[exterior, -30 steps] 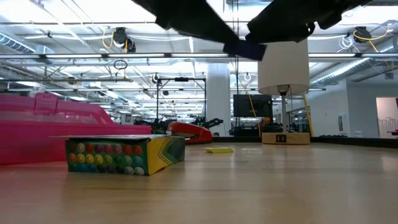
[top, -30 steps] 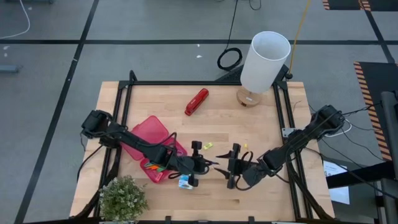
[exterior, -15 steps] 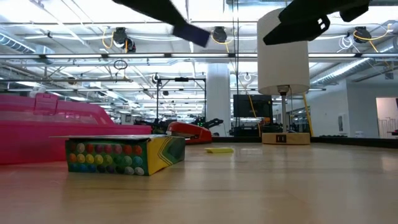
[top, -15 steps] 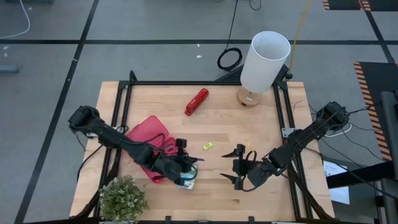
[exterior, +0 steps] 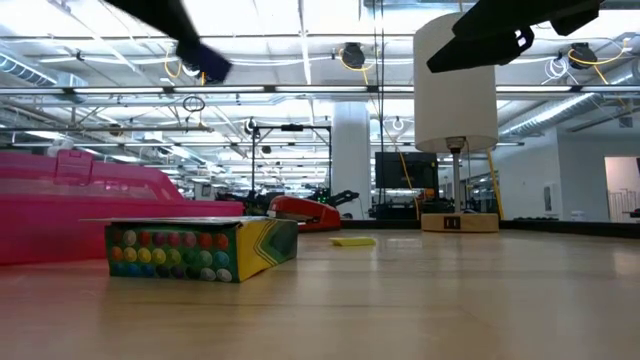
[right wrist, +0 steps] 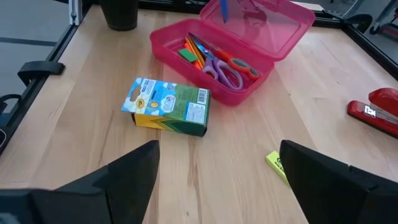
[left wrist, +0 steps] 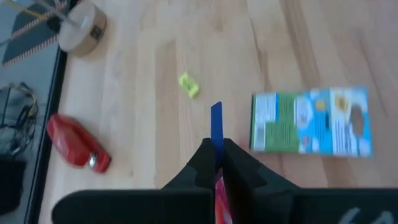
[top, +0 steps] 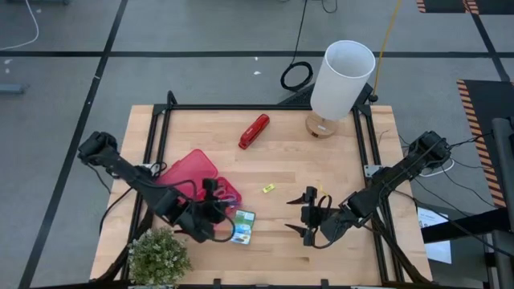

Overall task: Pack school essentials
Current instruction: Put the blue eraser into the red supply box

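**Above the pink case: left gripper pinching a blue piece**

Over the near-left part of the wooden table [top: 289,160], I see my left gripper [left wrist: 216,163] pressed together on a thin flat blue piece [left wrist: 216,127], which sticks out past the fingertips. Only the left wrist view shows that pinch clearly; from overhead the gripper [top: 210,210] is a dark mass above the translucent pink plastic case [top: 190,172]. The right wrist view best lets me see inside the open case [right wrist: 249,37]: purple-handled scissors [right wrist: 225,73] and orange pens [right wrist: 198,48] lie in its tray. The green-yellow crayon box [top: 242,227] lies flat on the table just beside the case, and the low view shows its end with coloured dots [exterior: 200,250].

My right gripper [top: 306,215] hangs apart to the right with its fingers [right wrist: 118,177] spread wide, holding nothing. A small yellow eraser [top: 269,189] lies between the grippers, farther back. The red stapler [top: 254,131] and white-shaded lamp [top: 340,80] stand toward the far edge, well clear. A potted green plant [top: 159,257] sits at the near-left corner.
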Robot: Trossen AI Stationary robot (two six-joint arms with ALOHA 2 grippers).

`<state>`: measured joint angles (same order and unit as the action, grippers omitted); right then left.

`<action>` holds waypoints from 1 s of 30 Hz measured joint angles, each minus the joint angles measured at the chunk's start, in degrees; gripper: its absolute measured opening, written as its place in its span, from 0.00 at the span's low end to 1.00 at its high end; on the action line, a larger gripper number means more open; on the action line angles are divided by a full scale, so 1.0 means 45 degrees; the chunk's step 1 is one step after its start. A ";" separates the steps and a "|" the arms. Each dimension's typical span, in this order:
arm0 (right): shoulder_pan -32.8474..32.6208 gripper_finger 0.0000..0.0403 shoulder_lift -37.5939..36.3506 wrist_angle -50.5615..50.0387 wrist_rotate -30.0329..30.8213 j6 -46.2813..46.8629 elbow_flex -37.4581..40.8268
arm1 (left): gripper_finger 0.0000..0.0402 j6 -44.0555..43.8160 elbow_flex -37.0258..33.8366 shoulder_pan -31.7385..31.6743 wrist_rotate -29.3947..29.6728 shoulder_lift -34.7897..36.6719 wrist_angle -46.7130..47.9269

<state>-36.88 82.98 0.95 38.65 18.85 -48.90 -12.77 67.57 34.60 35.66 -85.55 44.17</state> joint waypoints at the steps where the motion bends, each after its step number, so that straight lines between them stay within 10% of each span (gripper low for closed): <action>1: 0.0000 0.81 0.0000 0.0000 0.0000 0.0000 0.0000 | 0.03 -0.0257 -0.0001 0.0120 -0.0011 0.0034 0.0513; 30: 0.0000 0.81 0.0005 0.0010 0.0000 -0.0002 0.0002 | 0.02 -0.1075 -0.0535 0.0773 -0.3064 -0.1454 0.3295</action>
<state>-36.88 83.00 0.99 38.65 18.84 -48.89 -17.61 65.16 38.08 21.87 -92.09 59.00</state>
